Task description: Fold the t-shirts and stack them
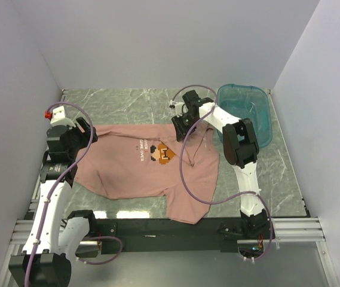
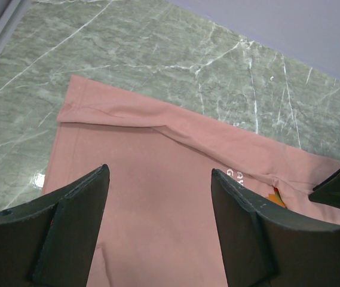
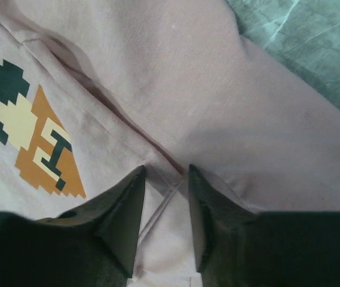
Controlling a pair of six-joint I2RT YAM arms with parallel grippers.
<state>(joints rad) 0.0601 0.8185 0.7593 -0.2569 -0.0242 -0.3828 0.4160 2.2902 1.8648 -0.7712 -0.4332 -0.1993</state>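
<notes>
Pink t-shirt [image 1: 128, 173] spread on marble table [image 1: 128, 101], print up. Left gripper [image 2: 158, 179] above its left edge, jaws wide apart. Right gripper [image 3: 165, 179] jaws nearly together, closing on fabric fold beside print. Teal tub [image 1: 259, 119] just beyond.

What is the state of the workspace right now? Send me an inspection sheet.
Surface: green marbled table top.
Job's things: one pink t-shirt, spread print-up and wrinkled; no stack seen.
Clutter: teal tub at the far right corner.
Grippers: left gripper open above the shirt's left part; right gripper closing on fabric beside the print.
Cables: purple cables loop off both arms; in the top view the right one crosses the shirt.
Surroundings: plain pale walls on three sides; nothing else seen.
</notes>
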